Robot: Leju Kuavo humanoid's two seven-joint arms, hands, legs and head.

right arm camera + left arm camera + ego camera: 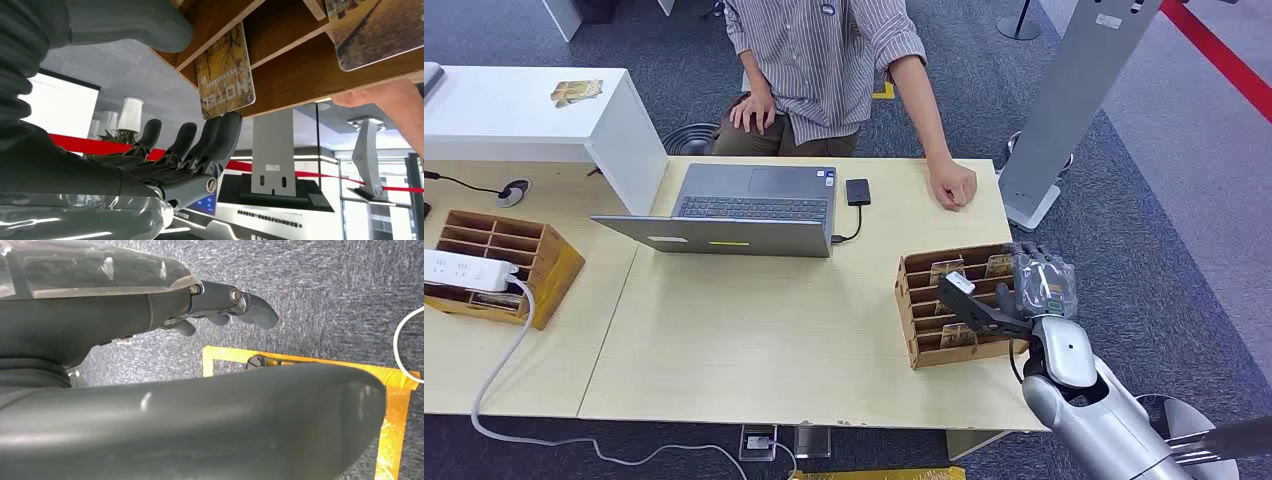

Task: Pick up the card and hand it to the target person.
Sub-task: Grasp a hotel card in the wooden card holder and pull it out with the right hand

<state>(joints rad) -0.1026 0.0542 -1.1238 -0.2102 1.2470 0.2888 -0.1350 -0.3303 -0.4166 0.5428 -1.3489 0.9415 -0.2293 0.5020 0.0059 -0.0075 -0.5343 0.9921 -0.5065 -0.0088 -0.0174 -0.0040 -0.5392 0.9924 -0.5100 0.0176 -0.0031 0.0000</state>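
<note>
At the right end of the table, the right hand sits against the outer side of the wooden card rack, its fingers extended and apart with nothing yet held between them. The right wrist view shows the thumb lying along one side of a wooden divider while the fingertips reach up to the free edge of a card printed with a yellow, tree-lined picture; whether the fingertips actually touch that edge cannot be told. The card stands in its slot with its long axis running out of the rack toward the hand, so it lies directly ahead of the fingers, between them and the thumb, and the coming move looks likely to be a pinch on that protruding end followed by a pull along the card's length. A second card rests in a neighbouring slot. The left hand hangs low over the carpet with its fingers curled, well away from the rack, so the right hand is plainly the nearer one. Beyond the rack, across the table, sits a person in a striped shirt, whose fist rests on the tabletop near the rack, beside an open laptop.
</note>
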